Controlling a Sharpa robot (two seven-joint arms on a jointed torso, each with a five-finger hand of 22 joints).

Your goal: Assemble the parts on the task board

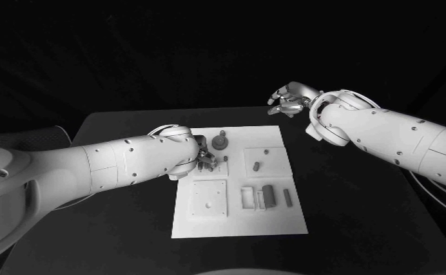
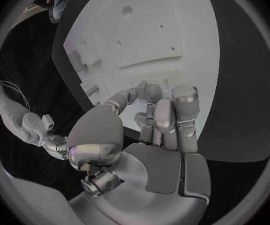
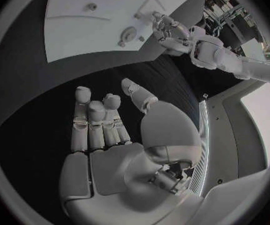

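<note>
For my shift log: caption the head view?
Left hand over the board; right hand open, off it.

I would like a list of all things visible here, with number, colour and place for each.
table: one, black, under everything.
task board: one, white, in the middle of the table.
round part: one, grey, on the board's far edge, beside the left hand.
peg: one, grey, upright in the board's middle right square.
bar-shaped parts: a few, grey, near the board's near right corner.
left hand: one, silver, over the board's left side; grip unclear.
right hand: one, silver, off the board beyond its far right corner, holding nothing.
</note>
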